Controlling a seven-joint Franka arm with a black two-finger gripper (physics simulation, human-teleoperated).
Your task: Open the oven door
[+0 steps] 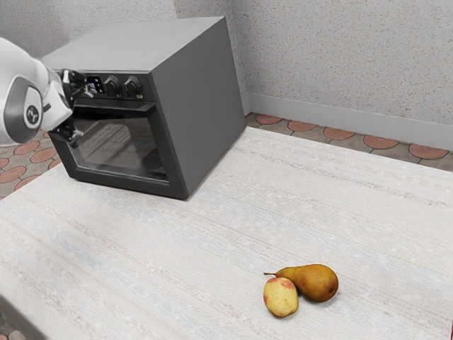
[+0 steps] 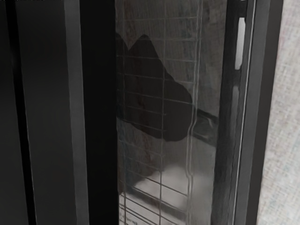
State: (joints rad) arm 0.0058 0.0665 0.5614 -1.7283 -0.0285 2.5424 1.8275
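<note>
Red-blushed fruit (image 1: 281,297) and brown pear (image 1: 317,282) lay touching, well apart from the oven (image 1: 202,106). Oven door (image 1: 120,146) looked closed, across the oven's front. Hand (image 1: 83,111) stood before it, fingers wide apart, holding nothing; likely placed to straddle the handle (image 1: 127,109) for a pull. Pale, streaked bench (image 1: 177,248) beneath the oven; speckled wall (image 1: 325,57), red-patterned floor (image 1: 340,133) beyond.

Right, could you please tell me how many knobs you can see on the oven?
2: one knob beside the display, the other knob toward the exterior view's right. Any behind the pincer would be hidden.
</note>
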